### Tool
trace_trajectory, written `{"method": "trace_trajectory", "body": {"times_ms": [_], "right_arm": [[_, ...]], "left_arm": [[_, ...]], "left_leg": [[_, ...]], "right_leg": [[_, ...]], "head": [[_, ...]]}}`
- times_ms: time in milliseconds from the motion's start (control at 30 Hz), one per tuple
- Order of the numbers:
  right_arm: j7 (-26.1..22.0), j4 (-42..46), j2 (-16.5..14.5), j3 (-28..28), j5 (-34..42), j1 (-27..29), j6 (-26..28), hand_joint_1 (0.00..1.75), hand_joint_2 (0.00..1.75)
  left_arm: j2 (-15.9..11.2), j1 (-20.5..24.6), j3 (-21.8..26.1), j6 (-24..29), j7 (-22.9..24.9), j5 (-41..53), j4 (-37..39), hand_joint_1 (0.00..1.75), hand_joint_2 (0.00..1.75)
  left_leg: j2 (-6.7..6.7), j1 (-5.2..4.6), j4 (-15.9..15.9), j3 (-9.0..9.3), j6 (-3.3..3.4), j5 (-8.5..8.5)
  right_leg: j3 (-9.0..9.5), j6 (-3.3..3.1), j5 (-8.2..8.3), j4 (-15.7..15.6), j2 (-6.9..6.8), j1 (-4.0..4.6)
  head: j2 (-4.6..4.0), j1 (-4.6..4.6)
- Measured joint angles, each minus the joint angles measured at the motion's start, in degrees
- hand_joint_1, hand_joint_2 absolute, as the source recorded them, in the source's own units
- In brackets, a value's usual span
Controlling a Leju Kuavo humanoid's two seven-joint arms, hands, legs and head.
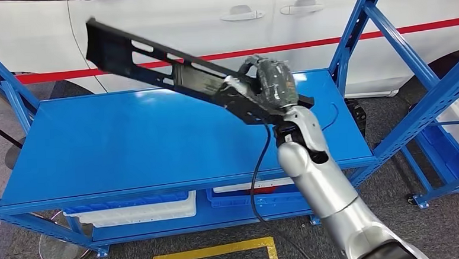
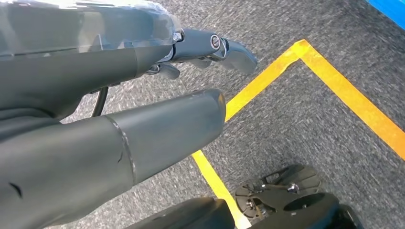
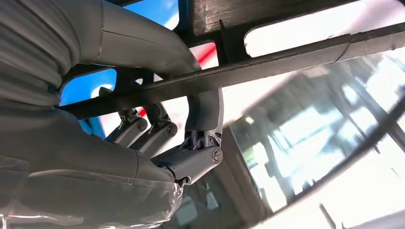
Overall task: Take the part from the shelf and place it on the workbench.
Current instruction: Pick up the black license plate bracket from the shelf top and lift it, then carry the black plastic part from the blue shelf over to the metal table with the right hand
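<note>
Blue shelf [image 1: 156, 139] below, right hand [image 1: 272, 83] fingers [image 3: 157, 136] clamped around black part [image 1: 170, 70].

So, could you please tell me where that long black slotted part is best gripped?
Near its lower end, where the right hand already holds the black part: fingers hook through a slot around a rail. It tilts up leftward, so a second grip would likely suit the free slotted middle, from below.
</note>
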State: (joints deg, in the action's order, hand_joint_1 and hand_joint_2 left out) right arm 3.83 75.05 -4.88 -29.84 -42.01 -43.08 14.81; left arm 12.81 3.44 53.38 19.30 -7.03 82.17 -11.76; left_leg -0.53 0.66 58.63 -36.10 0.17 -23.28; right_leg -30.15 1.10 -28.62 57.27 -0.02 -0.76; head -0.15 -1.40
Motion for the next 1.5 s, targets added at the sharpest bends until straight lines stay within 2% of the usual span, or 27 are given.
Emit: {"method": "trace_trajectory", "body": {"times_ms": [100,200,467,533,633,767,867,1000,1300,1367,1433,1500], "right_arm": [[-1.5,7.6,2.9,2.8,5.0,2.7,1.7,1.75,1.75],[-2.2,12.1,5.1,4.8,6.4,4.6,2.3,1.75,1.75],[-3.5,16.4,7.3,6.8,9.6,7.6,3.8,1.75,1.75],[-5.3,17.4,7.7,7.8,13.1,9.5,4.5,1.75,1.75],[-11.2,20.4,7.9,9.1,23.0,14.8,5.2,1.75,1.75],[-18.6,26.8,7.3,9.0,32.2,24.3,5.9,1.75,1.75],[-21.8,30.7,7.1,8.9,36.1,30.1,6.1,1.75,1.75],[-24.2,34.5,7.1,8.8,36.7,35.2,7.1,1.75,1.75],[-25.0,36.9,7.1,8.9,35.9,39.0,8.0,1.75,1.75],[-25.2,37.1,7.1,9.2,36.0,40.0,7.9,1.75,1.75],[-25.5,37.2,7.1,9.5,36.1,40.8,7.8,1.75,1.75],[-25.6,37.3,7.1,9.7,36.1,41.3,7.7,1.75,1.75]], "left_arm": [[0.0,0.0,0.5,0.2,0.0,-0.5,0.0,0.00,0.00],[0.0,0.0,0.7,0.3,0.0,-0.6,0.0,0.00,0.00],[0.0,0.0,0.8,0.4,0.1,-0.8,0.0,0.00,0.00],[0.0,0.0,0.9,0.4,0.0,-1.0,0.0,0.00,0.00],[0.0,0.0,1.5,0.2,-1.3,-2.4,0.0,0.00,0.00],[0.1,0.1,3.6,-1.4,-5.4,-6.6,0.0,0.00,1.75],[0.1,0.2,6.0,-3.2,-10.3,-10.4,0.0,0.00,1.75],[0.2,0.4,9.0,-5.8,-15.9,-13.4,0.0,0.00,1.75],[0.5,0.6,10.7,-4.2,-20.5,-14.1,0.0,0.00,1.75],[0.5,0.6,11.3,-5.5,-22.4,-15.0,0.0,0.00,1.75],[0.5,0.7,11.9,-8.3,-23.5,-15.9,0.0,0.00,0.87],[0.5,0.9,12.5,-10.0,-23.9,-16.5,0.0,0.00,0.87]], "left_leg": [[0.00,-0.03,0.0,-0.01,0.03,-0.02],[0.03,-0.05,0.0,0.00,0.05,-0.04],[0.04,-0.03,0.0,0.05,0.03,-0.01],[0.04,-0.02,0.0,0.04,0.03,-0.02],[0.01,-0.02,0.0,0.03,0.04,-0.06],[-0.04,-0.03,0.0,0.01,0.02,-0.15],[-0.04,-0.03,0.0,0.01,0.01,-0.18],[-0.03,-0.03,0.0,0.05,0.00,-0.18],[0.00,-0.03,0.0,0.14,0.02,-0.15],[-0.01,-0.04,0.0,0.14,0.02,-0.15],[-0.01,-0.04,0.0,0.13,0.02,-0.15],[0.00,-0.04,0.0,0.13,0.02,-0.15]], "right_leg": [[0.02,0.01,0.00,0.0,0.01,-0.01],[0.00,0.04,0.02,0.0,0.07,-0.01],[0.03,0.07,0.03,0.0,0.04,0.04],[0.03,0.08,0.03,0.0,0.04,0.03],[0.05,0.10,-0.03,0.0,0.01,0.02],[0.06,0.13,-0.13,0.0,-0.02,0.00],[0.05,0.13,-0.17,0.0,-0.02,0.00],[0.04,0.13,-0.17,0.0,-0.01,0.00],[0.10,0.14,-0.16,0.0,0.00,0.00],[0.10,0.14,-0.16,0.0,0.00,-0.01],[0.09,0.14,-0.16,0.0,0.00,-0.01],[0.09,0.14,-0.16,0.0,0.01,-0.01]], "head": [[0.00,0.00],[0.00,0.00],[0.00,0.00],[0.00,0.01],[0.00,0.00],[0.00,-0.01],[0.00,-0.01],[0.00,0.00],[0.00,-0.01],[0.00,-0.01],[0.00,-0.01],[0.00,-0.01]]}}
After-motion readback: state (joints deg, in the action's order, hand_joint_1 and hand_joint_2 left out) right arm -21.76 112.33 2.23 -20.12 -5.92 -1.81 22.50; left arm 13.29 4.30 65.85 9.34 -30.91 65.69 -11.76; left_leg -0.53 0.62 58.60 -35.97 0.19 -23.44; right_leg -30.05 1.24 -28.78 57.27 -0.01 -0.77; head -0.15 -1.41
